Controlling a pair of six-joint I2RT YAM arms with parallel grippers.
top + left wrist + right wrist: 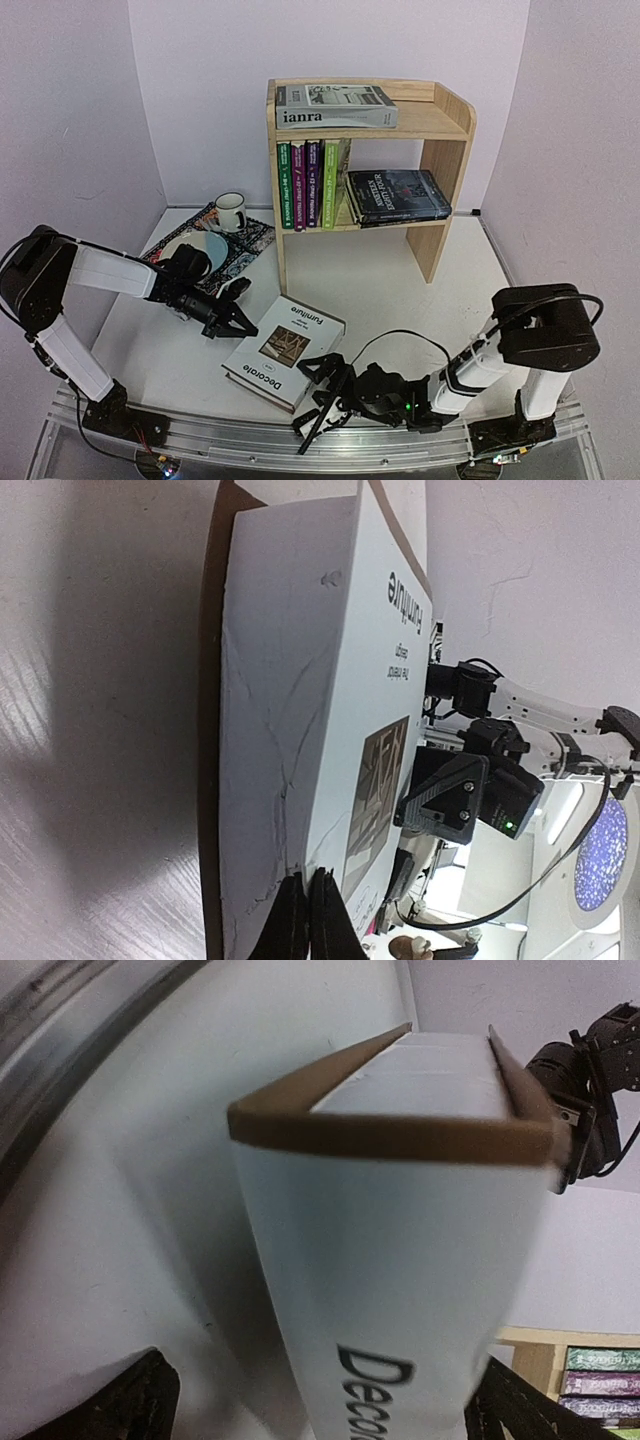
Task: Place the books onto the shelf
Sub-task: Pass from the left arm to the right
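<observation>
My left gripper (238, 324) is pinched shut with nothing between its fingers (290, 925). The tips sit low at the left edge of the white Decorate book (285, 350). They seem to touch its page block, though the wrist view is too close for me to be sure.

My right gripper (312, 398) is spread wide at the near end of the same book, with the spine between its two fingers (125, 1400).

The book lies flat on the table (420, 290), cover up, near the front edge and between my two arms. It is on the near side of the shelf (440, 150) and clear of it.

The shelf stands at the far side, a little right of centre. On its top tier the grey ianra book (335, 105) lies flat. On the lower tier, thin purple and green books (310, 185) stand upright at the left. A dark book (397, 195) lies flat at the right, jutting past the front edge.

Left of the shelf is a patterned mat (255, 240) with a white mug (230, 210) on it.
</observation>
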